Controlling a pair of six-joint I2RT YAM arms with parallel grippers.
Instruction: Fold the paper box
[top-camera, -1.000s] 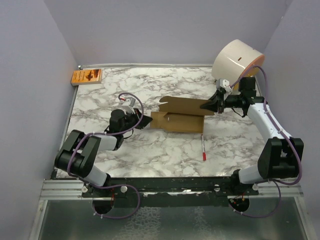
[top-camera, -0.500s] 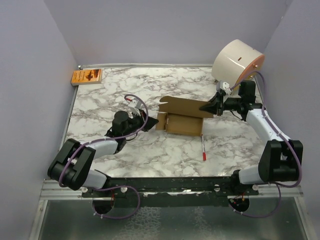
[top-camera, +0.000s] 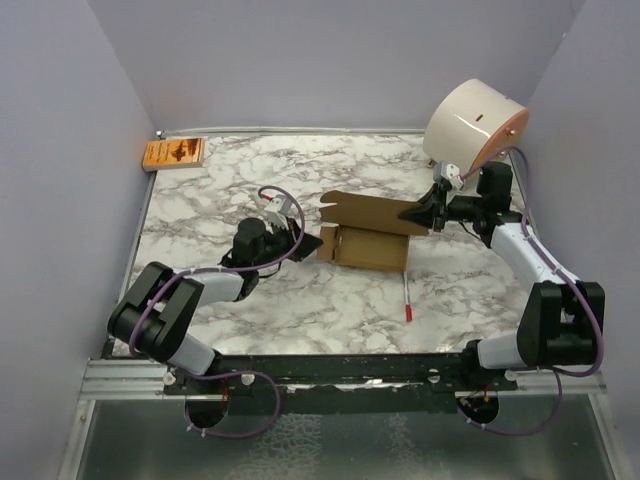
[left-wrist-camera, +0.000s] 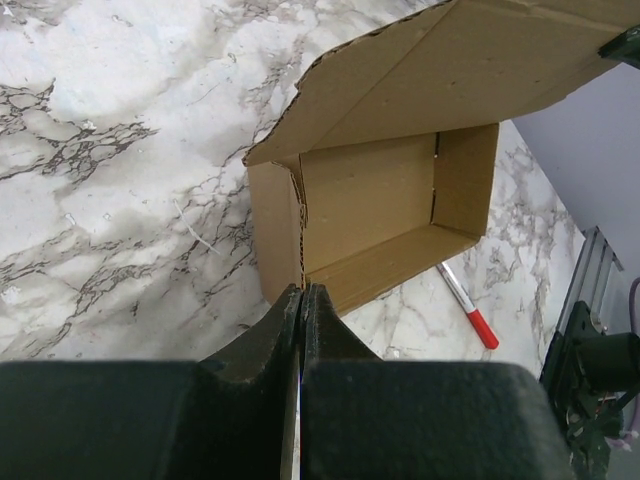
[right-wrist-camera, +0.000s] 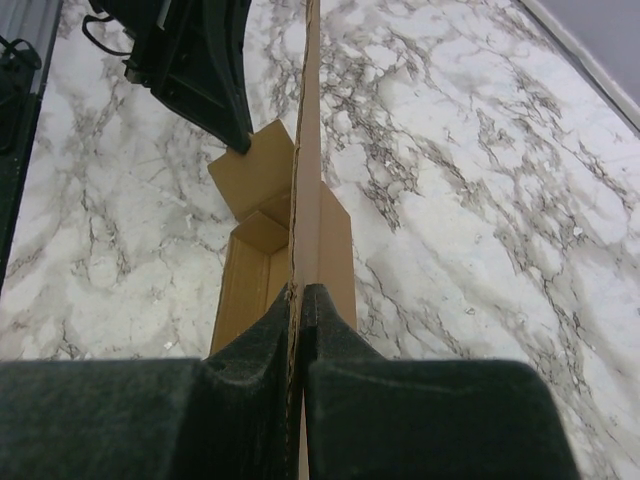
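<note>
The brown paper box (top-camera: 368, 238) lies mid-table as a shallow open tray with its long lid flap raised at the back. My right gripper (top-camera: 412, 214) is shut on the right end of that lid flap, which the right wrist view shows edge-on between the jaws (right-wrist-camera: 300, 290). My left gripper (top-camera: 312, 240) is shut, its tips (left-wrist-camera: 302, 292) against the box's left end, where a small side flap (left-wrist-camera: 275, 225) stands. The box's inside (left-wrist-camera: 380, 190) is empty.
A red-capped white pen (top-camera: 406, 295) lies on the marble just in front of the box's right end. A big white cylinder (top-camera: 473, 125) stands at the back right behind my right arm. A small orange packet (top-camera: 173, 153) lies at the back left corner.
My left gripper has moved right against the box's left end. That end has folded in slightly and the box is still an open tray. The right gripper still holds the lid flap.
</note>
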